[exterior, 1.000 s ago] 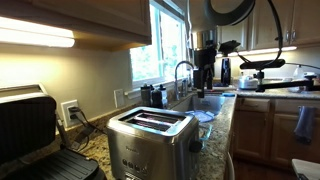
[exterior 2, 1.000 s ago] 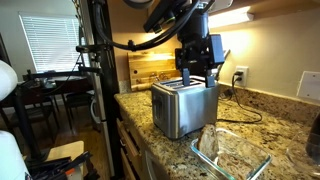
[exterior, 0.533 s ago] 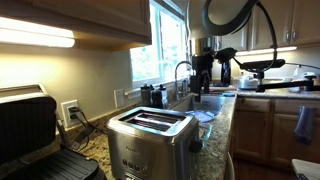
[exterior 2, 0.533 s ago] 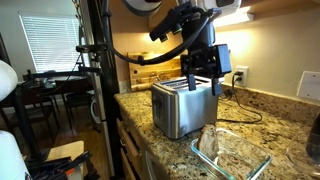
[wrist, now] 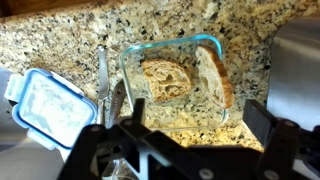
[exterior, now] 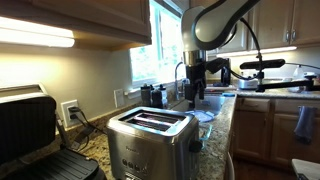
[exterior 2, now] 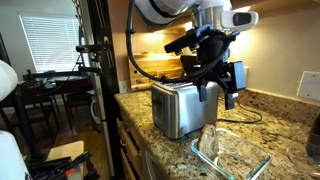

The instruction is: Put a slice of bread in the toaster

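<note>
**Gripper over the bread container: approach line to the slice**

Granite-topped table (wrist: 60,40) in a kitchen carries everything relevant.

1. Gripper (wrist: 185,150): its jaws are spread wide with nothing between them. It hangs above the table and touches nothing.
2. Slice of bread (wrist: 214,78): it sits inside a glass container (wrist: 128,75), below and ahead of the gripper and slightly to the right of its centre line in the wrist view. The slice leans against the container's right wall, crust side outward.
3. Second slice (wrist: 162,80): it lies flat on the container floor, just beside the leaning one and almost dead ahead of the gripper.
4. Blue-rimmed lid (wrist: 45,100): it lies on the table outside the left finger line, apart from the container.
5. Toaster (exterior 2: 183,108): it stands just beside the gripper in an exterior view, with both slots unoccupied.

Judgement: the leaning slice's long edge runs roughly ahead-and-back from the gripper. The jaws would therefore close across its thin faces. The move needs a short forward and rightward shift, then a descent inside the glass wall. Only one arm is available.
</note>
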